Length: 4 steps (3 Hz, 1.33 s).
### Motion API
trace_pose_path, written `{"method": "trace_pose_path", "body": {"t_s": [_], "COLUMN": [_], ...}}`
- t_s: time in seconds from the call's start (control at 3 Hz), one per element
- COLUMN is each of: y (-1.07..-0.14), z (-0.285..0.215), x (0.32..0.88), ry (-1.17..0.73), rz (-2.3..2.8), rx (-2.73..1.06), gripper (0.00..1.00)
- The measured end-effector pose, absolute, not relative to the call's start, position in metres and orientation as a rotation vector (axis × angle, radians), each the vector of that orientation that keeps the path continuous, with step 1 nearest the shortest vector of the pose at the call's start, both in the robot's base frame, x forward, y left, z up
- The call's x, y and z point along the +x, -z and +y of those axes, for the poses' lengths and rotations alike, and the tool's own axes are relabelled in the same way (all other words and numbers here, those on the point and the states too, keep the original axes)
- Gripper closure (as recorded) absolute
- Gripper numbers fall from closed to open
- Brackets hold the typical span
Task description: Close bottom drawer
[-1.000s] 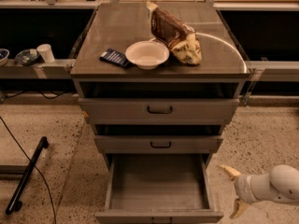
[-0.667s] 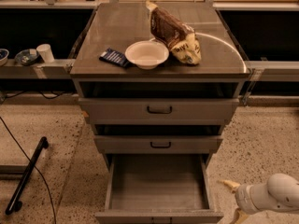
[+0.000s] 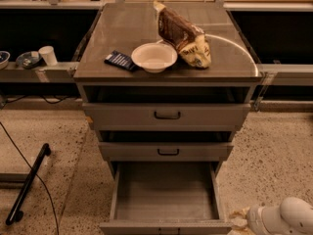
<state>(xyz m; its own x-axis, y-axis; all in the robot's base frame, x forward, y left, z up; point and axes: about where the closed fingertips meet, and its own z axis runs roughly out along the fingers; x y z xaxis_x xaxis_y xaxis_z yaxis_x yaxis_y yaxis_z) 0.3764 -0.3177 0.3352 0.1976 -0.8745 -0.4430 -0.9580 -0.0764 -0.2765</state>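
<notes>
The bottom drawer of the grey cabinet is pulled far out, and its deep grey tray is empty. Its flat front lies at the bottom edge of the view, with the handle cut off. My gripper is low at the bottom right, just right of the drawer's front right corner and close to the floor. The white arm behind it runs off the right edge. The gripper holds nothing that shows.
The middle drawer and top drawer stick out slightly. On the cabinet top are a white bowl, a brown snack bag and a blue packet. A black bar and a cable lie on the floor at left.
My gripper and arm have dropped lower and now sit nearer the bottom edge beside the drawer's front corner. The drawer has not moved.
</notes>
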Motion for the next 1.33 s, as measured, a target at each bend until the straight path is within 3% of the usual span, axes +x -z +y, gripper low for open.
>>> {"method": "trace_pose_path", "body": {"t_s": [0.33,0.67,1.33], "y": [-0.336,-0.307,-0.253], "z": [-0.325,-0.310,-0.270], "x": [0.368,0.365,0.350], "ry": [-0.201,-0.299,-0.360], "rz": [1.694,1.722,1.728], "rx": [-1.972,-1.999,-2.039], "gripper": [0.86,1.00,1.00]}}
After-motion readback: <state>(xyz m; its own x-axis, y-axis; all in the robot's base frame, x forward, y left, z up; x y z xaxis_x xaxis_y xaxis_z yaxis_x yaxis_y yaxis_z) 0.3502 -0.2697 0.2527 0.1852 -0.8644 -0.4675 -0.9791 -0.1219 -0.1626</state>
